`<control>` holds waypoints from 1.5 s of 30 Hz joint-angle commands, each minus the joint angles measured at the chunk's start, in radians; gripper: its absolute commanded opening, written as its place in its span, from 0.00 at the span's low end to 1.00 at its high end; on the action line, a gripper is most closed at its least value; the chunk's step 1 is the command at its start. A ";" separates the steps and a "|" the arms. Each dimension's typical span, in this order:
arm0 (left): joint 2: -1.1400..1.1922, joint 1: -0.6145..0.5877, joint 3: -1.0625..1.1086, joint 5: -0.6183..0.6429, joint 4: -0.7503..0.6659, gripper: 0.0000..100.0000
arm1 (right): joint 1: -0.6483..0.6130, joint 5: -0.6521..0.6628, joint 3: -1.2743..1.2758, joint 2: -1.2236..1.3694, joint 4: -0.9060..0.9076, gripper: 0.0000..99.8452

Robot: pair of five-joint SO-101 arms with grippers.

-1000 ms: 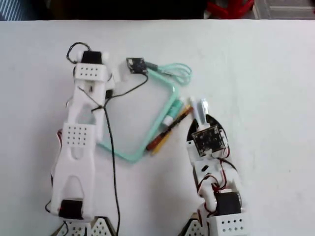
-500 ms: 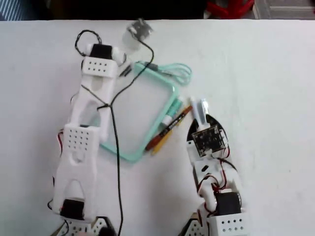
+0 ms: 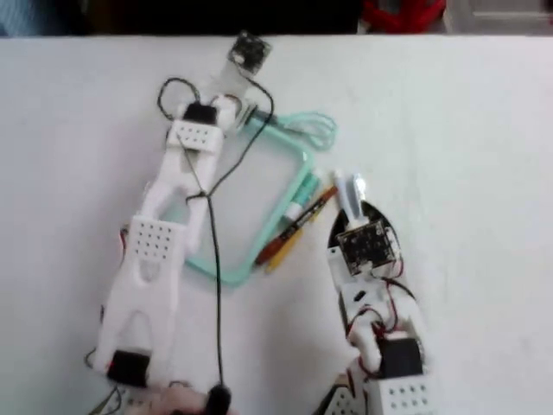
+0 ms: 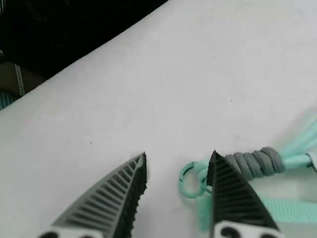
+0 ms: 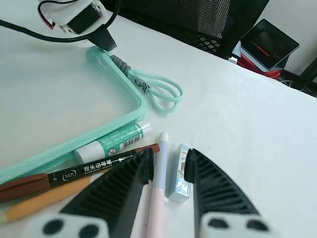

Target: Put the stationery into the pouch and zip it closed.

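The mint-edged pouch lies flat mid-table, partly under my left arm. Its zip pull, a mint ring on a grey-wrapped cord, sits at the far corner, and the cord loop trails right. My left gripper is open just above that corner, the ring close to one finger. Along the pouch's right side lie a green-and-white glue stick, a dark marker and an orange pencil. My right gripper is open, straddling a pink pen and a small eraser.
A black cable runs from the left arm across the pouch to the table's near edge. The table's far edge is close behind the left gripper. White tabletop extends to the right.
My left arm has swung right and stretched farther out, bringing its gripper from the pouch's left side to the far corner by the zip pull. The right arm has stayed still.
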 commanded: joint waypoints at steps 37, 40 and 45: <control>0.120 0.007 -0.512 -0.377 0.554 0.28 | -0.002 0.014 0.009 -0.004 -0.002 0.11; 0.157 0.010 -0.519 -0.377 0.560 0.22 | -0.002 0.014 0.009 -0.004 -0.004 0.11; 0.160 0.028 -0.520 -0.410 0.661 0.21 | -0.001 0.014 0.009 -0.004 -0.004 0.11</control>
